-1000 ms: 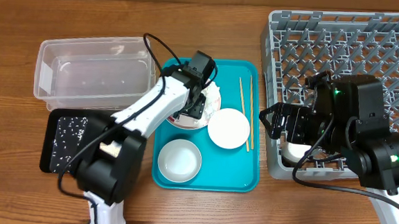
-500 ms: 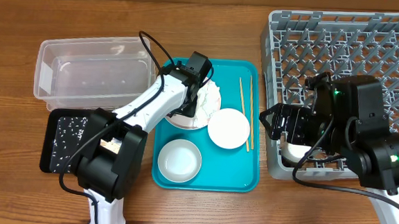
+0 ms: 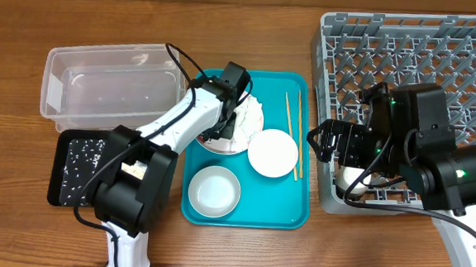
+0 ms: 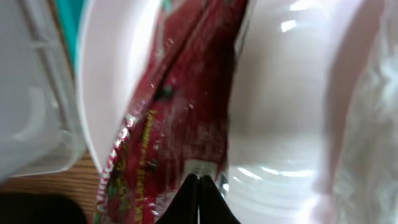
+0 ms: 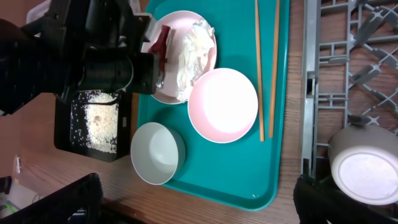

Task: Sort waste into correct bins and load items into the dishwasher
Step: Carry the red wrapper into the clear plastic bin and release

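The red wrapper [image 4: 180, 124] lies on the big white plate [image 4: 280, 124], close to the plate's rim on its 9 o'clock side. The crumpled napkin [image 5: 193, 50] fills the 3 o'clock side, so there is little room there. In the overhead view the clear tub [image 3: 112, 88] stands just past the rim at 9 o'clock. The black tray [image 3: 65, 185] with rice sits at 7 o'clock. The plate rests on the teal tray [image 3: 287, 211], which has bare floor near its 5 o'clock corner.

My left gripper [image 4: 199, 190] has its tips pressed tight together at the wrapper's near end. I cannot tell if any foil is caught between them. A second ago that arm sat in about the same place. The dishes have not moved.

In the left wrist view the wrapper's long side runs from 1 o'clock down to 7 o'clock. The chopsticks [image 3: 292, 135] run from 12 to 6.

My right gripper [image 3: 322, 144] hangs wide open, holding nothing, by the grey rack's [image 3: 441, 55] 9 o'clock edge.
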{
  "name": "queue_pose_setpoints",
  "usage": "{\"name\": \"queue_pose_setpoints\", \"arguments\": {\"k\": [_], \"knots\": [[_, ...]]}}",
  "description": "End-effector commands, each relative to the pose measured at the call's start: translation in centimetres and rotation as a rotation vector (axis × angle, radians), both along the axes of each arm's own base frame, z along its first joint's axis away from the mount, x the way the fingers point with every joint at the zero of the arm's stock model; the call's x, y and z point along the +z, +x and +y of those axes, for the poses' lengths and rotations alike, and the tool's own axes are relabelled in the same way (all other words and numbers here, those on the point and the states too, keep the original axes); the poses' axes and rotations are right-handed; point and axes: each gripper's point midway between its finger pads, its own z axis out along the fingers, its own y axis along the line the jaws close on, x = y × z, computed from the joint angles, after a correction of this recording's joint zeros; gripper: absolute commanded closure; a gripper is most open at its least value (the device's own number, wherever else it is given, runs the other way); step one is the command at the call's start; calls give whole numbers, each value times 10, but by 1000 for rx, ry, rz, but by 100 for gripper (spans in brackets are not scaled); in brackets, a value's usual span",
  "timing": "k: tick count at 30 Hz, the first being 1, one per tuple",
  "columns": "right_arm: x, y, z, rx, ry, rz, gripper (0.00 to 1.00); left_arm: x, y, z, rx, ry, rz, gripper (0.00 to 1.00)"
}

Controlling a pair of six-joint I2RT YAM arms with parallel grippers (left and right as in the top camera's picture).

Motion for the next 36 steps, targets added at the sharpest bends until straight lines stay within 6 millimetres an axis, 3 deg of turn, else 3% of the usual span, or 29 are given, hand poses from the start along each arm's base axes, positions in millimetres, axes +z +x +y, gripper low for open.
{"name": "queue_pose_setpoints", "arguments": {"k": [1, 3, 7, 9, 11, 15, 18, 21, 24, 26, 30, 33, 36], "knots": [[5, 1, 0, -2, -4, -16, 0, 9, 1, -14, -11, -92, 30, 96], [4, 0, -1, -2, -5, -13, 0, 27, 3, -21, -14, -129, 25, 96], [4, 0, -1, -2, -5, -13, 0, 89, 16, -28, -22, -174, -59, 96], [4, 0, -1, -2, -5, -12, 0, 113, 22, -22, -19, -151, -119, 96], [4, 0, -1, -2, -5, -11, 0, 122, 29, -8, -5, -86, -165, 70], [3, -1, -1, -2, -6, -7, 0, 99, 29, 4, -30, -27, -128, 44], [3, -1, -1, -2, -7, -6, 0, 71, 29, 12, -35, 10, -78, 35], [3, -1, -1, -2, -7, -6, 0, 48, 30, 15, -26, 23, -23, 34], [3, -1, -1, -2, -7, -5, 0, 25, 24, 11, -67, 8, 50, 36], [3, -2, -1, -2, -7, -5, 0, 13, 20, 11, -71, 13, 90, 46], [3, -2, -1, -2, -7, -5, 0, 6, 11, 10, -69, 5, 136, 93], [3, -2, -1, -2, -7, -4, 0, 24, 9, 5, -48, -31, 142, 96], [3, -2, -1, -2, -7, -4, 0, 63, 12, 9, -33, -20, 103, 96]]}}
